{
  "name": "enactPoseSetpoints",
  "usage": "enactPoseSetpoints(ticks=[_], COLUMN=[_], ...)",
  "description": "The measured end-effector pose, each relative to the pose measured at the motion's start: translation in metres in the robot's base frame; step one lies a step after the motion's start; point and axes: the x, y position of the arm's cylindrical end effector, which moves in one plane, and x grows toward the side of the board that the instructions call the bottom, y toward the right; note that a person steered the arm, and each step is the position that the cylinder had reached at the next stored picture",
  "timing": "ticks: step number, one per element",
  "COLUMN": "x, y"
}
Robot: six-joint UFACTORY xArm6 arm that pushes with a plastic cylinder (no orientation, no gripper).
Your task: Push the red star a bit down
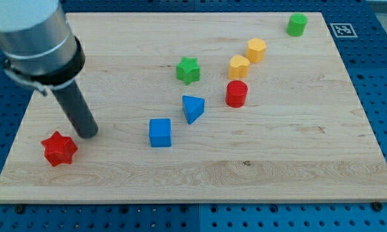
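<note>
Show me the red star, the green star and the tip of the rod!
red star [59, 149], camera view, its top face.
green star [188, 69], camera view, its top face.
my tip [87, 134], camera view, the rod's very end.

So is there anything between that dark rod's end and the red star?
No. In the camera view my tip sits just up and right of the red star, with only a sliver of bare board between them.

No legible text, numbers or brand names are seen on the wooden board [277, 161] or on any block. One sign is noted: a black-and-white square fiducial marker [340, 29], set on the blue pegboard [373, 77] at the view's top right, well apart from my tip [87, 133].
</note>
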Motion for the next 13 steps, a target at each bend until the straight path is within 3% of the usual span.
enactPoseSetpoints(ticks=[2, 5, 9, 10, 13], x=[-0.009, 0.023, 0.023, 0.003, 0.025], y=[-0.054, -0.054, -0.022, -0.022, -0.022])
